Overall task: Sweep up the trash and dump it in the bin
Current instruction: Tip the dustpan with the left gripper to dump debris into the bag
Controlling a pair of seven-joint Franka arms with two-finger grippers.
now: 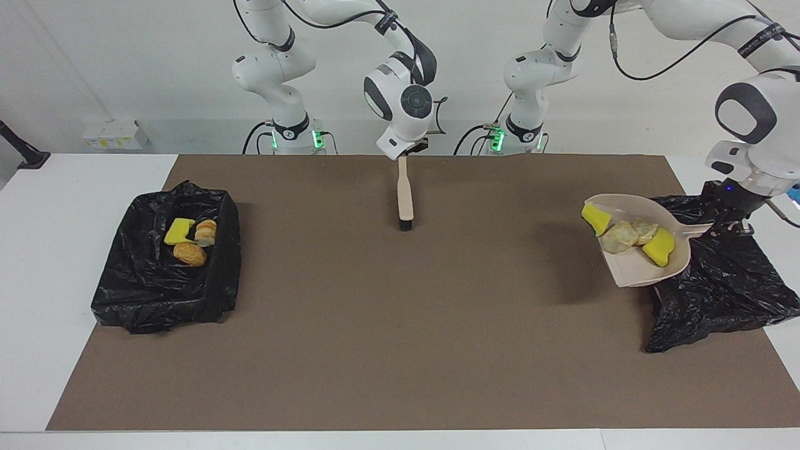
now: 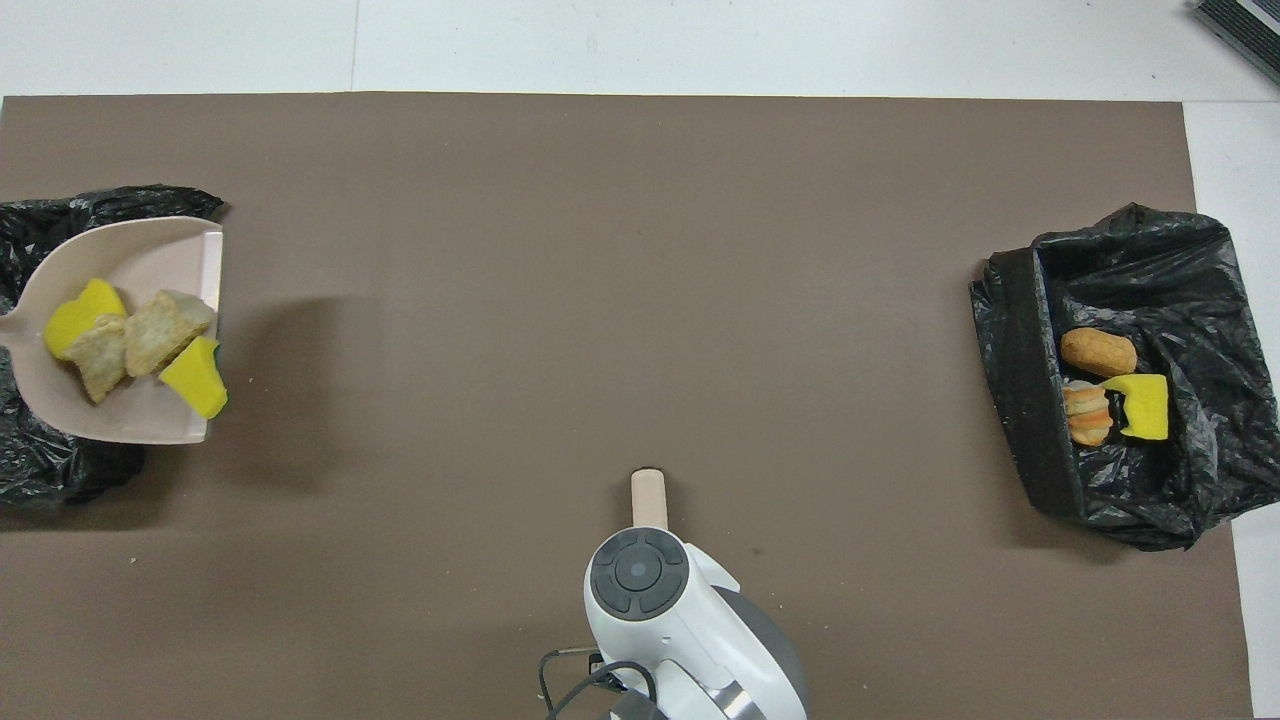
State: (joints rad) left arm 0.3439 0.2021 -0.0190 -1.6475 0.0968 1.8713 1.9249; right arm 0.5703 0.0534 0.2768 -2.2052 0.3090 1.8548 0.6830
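- Left gripper (image 1: 728, 215) is up at the left arm's end of the counter (image 1: 387, 350). Its jaws are pinched on the handle tip of the dustpan (image 1: 631, 267).
- The dustpan hangs in the air, tilted, partly over the edge of the near bin (image 1: 719, 294), a black-bagged one. Its open lip faces the counter's middle.
- Four bits of trash (image 1: 628, 232) sit in the pan: two yellow sponge chunks (image 2: 85, 305) and two pale rocky lumps (image 2: 150, 330). One yellow chunk (image 2: 198, 378) sits right at the open lip.
- Three more bits lie in the second bin (image 1: 162, 287) at the right arm's end: a yellow chunk (image 1: 179, 230), a layered lump (image 1: 205, 232) and an orange-brown lump (image 1: 189, 254).
- Right gripper (image 1: 406, 150) waits over the counter's middle, jaws clamped on the top of the brush (image 1: 404, 190). The bristles point down at the mat; touching or not, can't tell.
- Handling guess: the sponge is very light and soft, so it likely bounces or slides. The lumps look stiffer but are still loose. Nothing is gripped directly; the pan carries it all.
- The handle hold looks right. The lip chunk could drop short, so the lip needs to be well over the bag before tipping.
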